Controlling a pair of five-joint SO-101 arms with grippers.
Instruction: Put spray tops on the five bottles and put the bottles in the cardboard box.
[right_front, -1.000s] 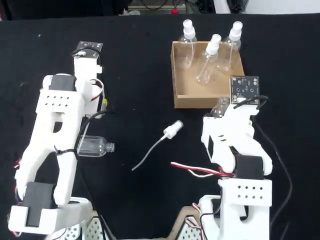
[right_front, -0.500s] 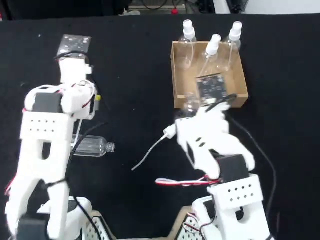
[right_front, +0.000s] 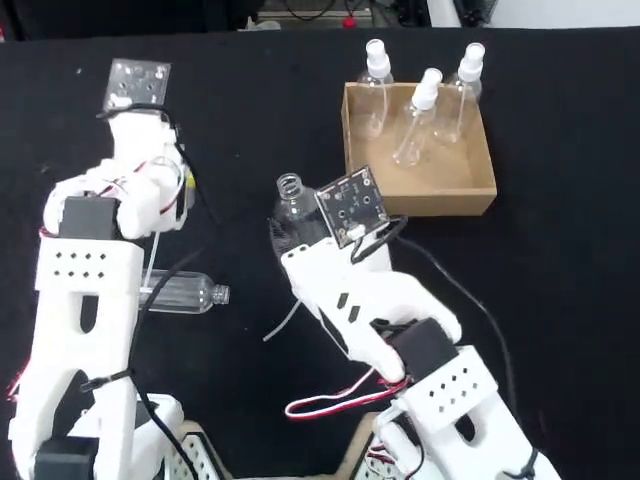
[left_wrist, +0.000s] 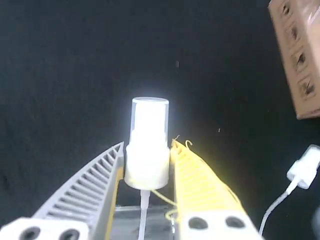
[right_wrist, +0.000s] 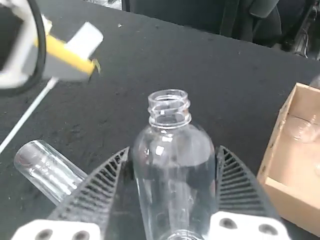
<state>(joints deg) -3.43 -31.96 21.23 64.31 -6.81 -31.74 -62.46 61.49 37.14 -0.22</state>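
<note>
My right gripper (right_wrist: 173, 151) is shut on an open-necked clear bottle (right_wrist: 170, 125), held upright left of the cardboard box (right_front: 420, 195); from above the bottle (right_front: 290, 198) shows at the gripper (right_front: 300, 228). My left gripper (left_wrist: 147, 146) is shut on a white spray top (left_wrist: 148, 135), its tube hanging down. From above that gripper (right_front: 172, 195) is at the far left. Three capped bottles (right_front: 415, 120) stand in the box. Another bare bottle (right_front: 185, 293) lies on the table. A loose spray top (left_wrist: 305, 170) lies by the right arm, its tube (right_front: 283, 320) poking out.
The black cloth covers the whole table. The box (right_wrist: 292, 165) stands at the back right, with free room in its near half. The lying bottle (right_wrist: 45, 167) is close under the left arm. The right arm's body covers the middle of the table.
The right arm has swung left, away from the box, carrying its bottle over the loose spray top. The left arm has shifted left and farther back with its spray top.
</note>
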